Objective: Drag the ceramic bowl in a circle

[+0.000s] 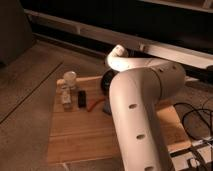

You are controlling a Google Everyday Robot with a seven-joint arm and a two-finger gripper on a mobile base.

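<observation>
Only the left part of my black gripper shows, at the back of the wooden board [85,135]. The rest of it lies behind my white arm [140,105]. The arm's wrist [118,56] curves down toward the gripper from behind.
A small white cup [70,77] and a pale bottle [65,96] stand at the board's back left. A small dark block [81,98], an orange-red item [95,104] and a blue-grey packet [107,108] lie before the gripper. Cables [196,117] trail on the right floor.
</observation>
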